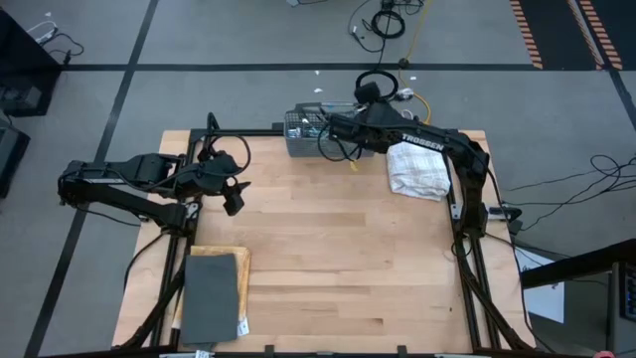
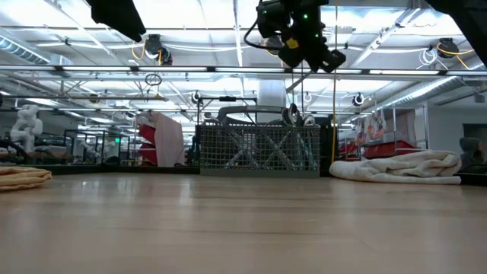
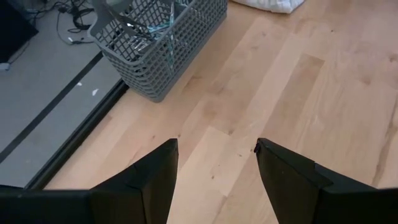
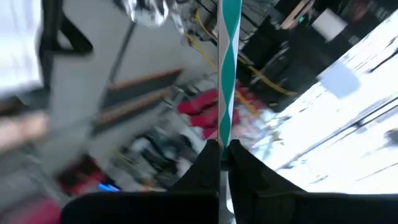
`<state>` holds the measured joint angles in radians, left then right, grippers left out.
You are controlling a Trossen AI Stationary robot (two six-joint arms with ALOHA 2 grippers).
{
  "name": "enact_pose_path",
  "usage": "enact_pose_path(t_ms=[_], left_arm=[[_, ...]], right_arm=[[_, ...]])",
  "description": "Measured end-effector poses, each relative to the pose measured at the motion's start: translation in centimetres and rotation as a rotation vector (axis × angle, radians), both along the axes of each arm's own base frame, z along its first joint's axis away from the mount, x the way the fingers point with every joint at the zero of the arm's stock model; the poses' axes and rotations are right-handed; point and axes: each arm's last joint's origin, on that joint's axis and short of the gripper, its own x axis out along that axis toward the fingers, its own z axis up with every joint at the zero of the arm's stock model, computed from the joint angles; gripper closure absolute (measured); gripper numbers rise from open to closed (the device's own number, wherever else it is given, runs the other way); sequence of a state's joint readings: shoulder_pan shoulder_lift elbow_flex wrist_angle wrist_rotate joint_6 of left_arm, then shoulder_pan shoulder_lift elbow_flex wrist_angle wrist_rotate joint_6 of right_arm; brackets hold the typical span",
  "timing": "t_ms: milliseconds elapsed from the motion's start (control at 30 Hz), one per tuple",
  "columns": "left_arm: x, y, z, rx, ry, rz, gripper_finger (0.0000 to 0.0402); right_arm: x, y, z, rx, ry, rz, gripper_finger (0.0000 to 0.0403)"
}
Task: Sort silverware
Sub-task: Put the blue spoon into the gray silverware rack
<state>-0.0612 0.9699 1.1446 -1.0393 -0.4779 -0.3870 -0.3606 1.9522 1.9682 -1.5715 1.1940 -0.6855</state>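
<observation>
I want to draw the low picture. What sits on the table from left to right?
Tan cloth at the edge → grey wire basket → white towel.

you have one piece of silverware (image 4: pixel 224 68) pinched between the right gripper (image 4: pixel 224 148) fingers, its teal and white patterned handle standing straight out from the fingertips, the head hidden. the rest of the silverware (image 3: pixel 152 28) lies jumbled and leaning in the grey basket (image 1: pixel 303 134) at the table's 12 o'clock edge, shiny among the mesh walls.
</observation>
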Motion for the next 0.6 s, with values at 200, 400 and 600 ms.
enact_pose_path(t_ms=[200,400,600], left_arm=[[0.0,0.1,0.0,0.028,-0.001,0.023,0.0178],[0.0,0.1,0.0,0.035,-0.001,0.029,0.0178],[-0.1,0.1,0.0,0.036,0.001,0.029,0.0178]], right_arm=[[0.2,0.5,0.1,-0.004,0.104,0.053,0.0403],[-0.1,0.6,-2.8,0.070,0.218,0.060,0.0403],[-0.9,1.1,-6.4,0.031,0.399,0.071,0.0403]])
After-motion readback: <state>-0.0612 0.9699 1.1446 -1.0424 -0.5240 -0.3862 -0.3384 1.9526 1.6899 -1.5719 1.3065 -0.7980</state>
